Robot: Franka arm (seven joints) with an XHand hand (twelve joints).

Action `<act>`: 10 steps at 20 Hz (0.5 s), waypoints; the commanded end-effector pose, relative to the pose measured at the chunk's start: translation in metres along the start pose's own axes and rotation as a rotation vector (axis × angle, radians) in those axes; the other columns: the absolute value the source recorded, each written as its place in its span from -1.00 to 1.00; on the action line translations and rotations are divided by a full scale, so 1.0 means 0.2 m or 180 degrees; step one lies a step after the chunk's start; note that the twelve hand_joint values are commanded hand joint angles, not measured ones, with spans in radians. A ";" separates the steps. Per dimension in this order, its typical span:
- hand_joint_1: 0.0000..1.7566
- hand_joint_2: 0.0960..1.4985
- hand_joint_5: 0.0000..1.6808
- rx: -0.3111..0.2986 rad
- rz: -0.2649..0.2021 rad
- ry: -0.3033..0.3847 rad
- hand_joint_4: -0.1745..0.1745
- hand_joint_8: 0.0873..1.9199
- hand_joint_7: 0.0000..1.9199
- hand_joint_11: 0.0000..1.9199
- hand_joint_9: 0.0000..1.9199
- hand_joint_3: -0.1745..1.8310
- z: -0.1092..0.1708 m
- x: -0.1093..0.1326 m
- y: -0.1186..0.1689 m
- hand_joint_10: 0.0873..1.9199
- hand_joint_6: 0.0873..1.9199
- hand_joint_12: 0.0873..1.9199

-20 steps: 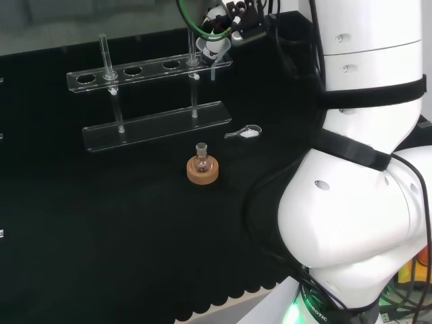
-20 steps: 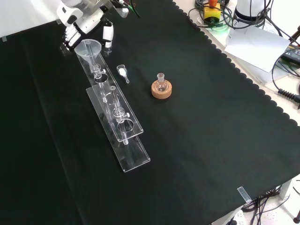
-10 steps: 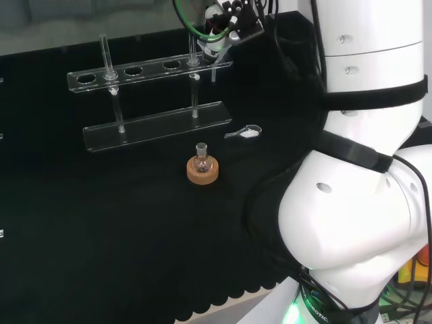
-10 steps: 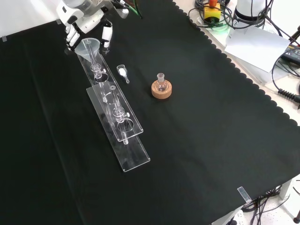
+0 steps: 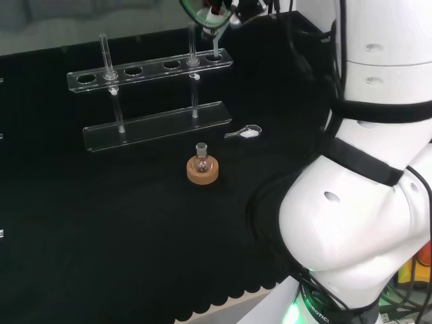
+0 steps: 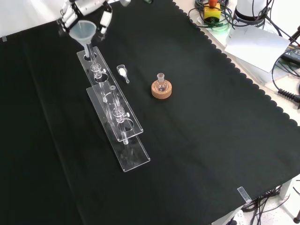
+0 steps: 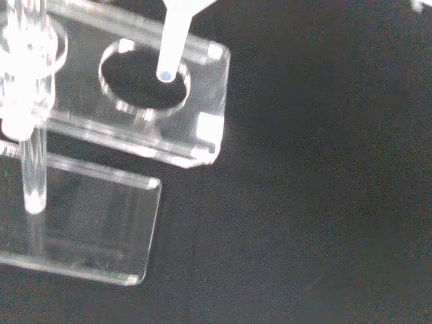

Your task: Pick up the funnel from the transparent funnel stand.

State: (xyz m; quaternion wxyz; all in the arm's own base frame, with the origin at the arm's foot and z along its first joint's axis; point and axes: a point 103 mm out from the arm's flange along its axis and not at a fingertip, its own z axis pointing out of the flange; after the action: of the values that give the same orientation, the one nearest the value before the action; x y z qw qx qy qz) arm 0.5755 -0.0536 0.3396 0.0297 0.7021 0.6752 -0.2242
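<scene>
table (image 6: 197, 154): covered with black cloth; in the front view the cloth's scalloped edge runs along the right side, in the head view along the near edge.
funnel stand (image 6: 115, 115): clear, a flat base plate lying on the cloth with an upper shelf of round holes carried on thin posts; in the front view it runs from upper left down toward the middle.
cork ring (image 6: 161, 90): to the right of the stand in the front view, apart from it, carrying a small round flask (image 5: 200, 160) that stands upright.
small scoop (image 6: 123, 71): lies flat between the stand and the cork ring, holding something white.
</scene>
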 end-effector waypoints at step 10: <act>0.01 0.51 -0.04 -0.0214 0.0143 -0.0032 0.14 -0.42 -0.37 -0.31 -0.02 -1.00 -0.17 -0.04 -0.48 -0.65 -0.29 0.25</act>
State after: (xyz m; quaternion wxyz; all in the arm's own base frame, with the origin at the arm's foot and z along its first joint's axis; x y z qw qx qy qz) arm 0.5348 -0.0488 0.3868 0.0576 0.7089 0.6713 -0.2086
